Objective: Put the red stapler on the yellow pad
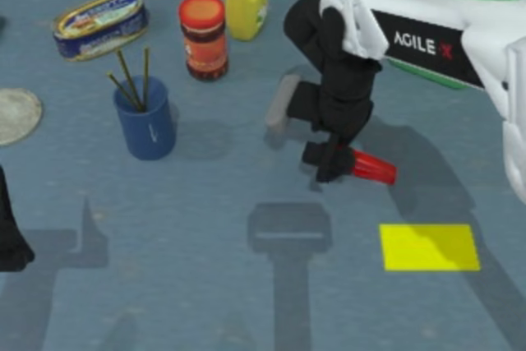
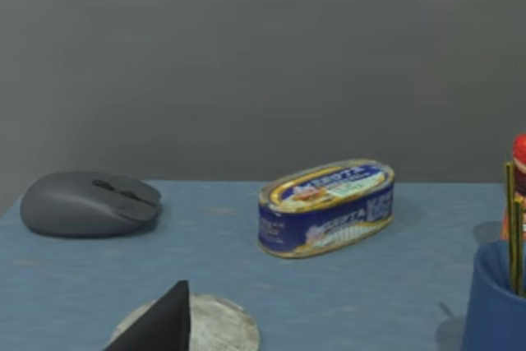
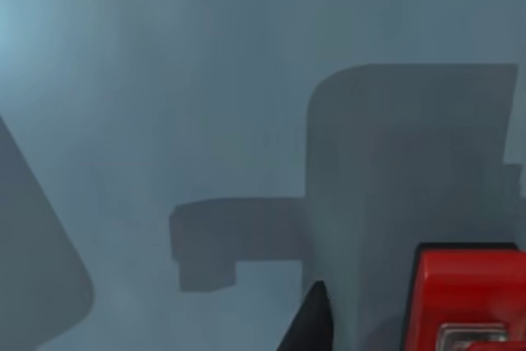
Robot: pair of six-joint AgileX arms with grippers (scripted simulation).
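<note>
Your right arm reaches in from the top view's upper right, its white link slanting up to the left, toward the top edge, and the black wrist bending downward below it. The right gripper (image 1: 330, 162) points down and is closed around the stapler (image 1: 374, 168), whose red end sticks out to the right of the fingers. Your left arm is parked at the left edge, with only its black gripper (image 1: 11, 244) showing.
</note>
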